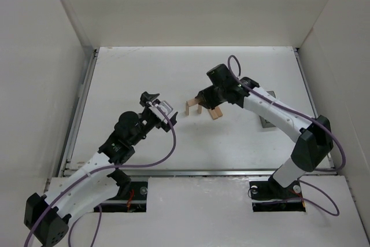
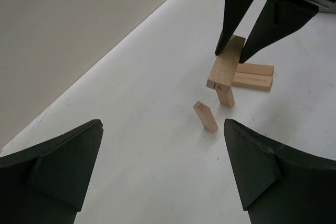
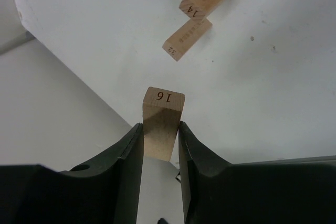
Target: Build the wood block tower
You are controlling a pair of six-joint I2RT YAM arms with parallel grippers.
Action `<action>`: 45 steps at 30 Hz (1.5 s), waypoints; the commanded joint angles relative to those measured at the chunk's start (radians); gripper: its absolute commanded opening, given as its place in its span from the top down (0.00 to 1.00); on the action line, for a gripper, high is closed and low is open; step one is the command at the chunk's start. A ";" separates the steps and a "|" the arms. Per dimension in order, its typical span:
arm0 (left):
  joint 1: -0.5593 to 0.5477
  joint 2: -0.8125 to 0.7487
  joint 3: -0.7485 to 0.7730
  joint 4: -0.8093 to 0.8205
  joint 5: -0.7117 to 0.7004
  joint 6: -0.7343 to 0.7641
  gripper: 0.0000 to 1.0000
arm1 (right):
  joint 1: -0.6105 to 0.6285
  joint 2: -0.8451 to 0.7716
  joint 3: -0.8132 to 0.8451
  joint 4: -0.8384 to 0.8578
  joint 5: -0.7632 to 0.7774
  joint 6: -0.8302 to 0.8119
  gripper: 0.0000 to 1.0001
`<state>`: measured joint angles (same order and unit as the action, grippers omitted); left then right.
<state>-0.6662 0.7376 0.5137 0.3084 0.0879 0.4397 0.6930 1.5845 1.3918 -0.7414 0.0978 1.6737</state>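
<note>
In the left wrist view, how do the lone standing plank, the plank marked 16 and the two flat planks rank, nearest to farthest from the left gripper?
1. The lone standing plank, centre, closest.
2. The plank marked 16, behind it, held by the right gripper.
3. The two flat planks, farthest back, right.

White table [image 1: 144, 79], two flat planks [image 2: 253, 81] side by side, two upright planks [image 2: 205, 115] nearby, grey bin [image 1: 266, 122] apart.

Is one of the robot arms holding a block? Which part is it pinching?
The right end effector pinches the plank marked 16 by its long sides, away from the numbered end. The left end effector holds nothing.
</note>
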 commanded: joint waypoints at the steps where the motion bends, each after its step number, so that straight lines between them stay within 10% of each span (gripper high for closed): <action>1: -0.004 -0.037 -0.046 0.032 -0.082 -0.056 0.00 | 0.005 0.038 0.098 -0.021 0.013 0.066 1.00; 45: -0.004 -0.136 -0.181 0.083 -0.143 -0.105 0.00 | -0.053 0.308 0.246 -0.124 -0.003 0.159 1.00</action>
<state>-0.6662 0.6243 0.3378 0.3332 -0.0471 0.3523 0.6472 1.8957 1.5753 -0.8387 0.0956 1.8145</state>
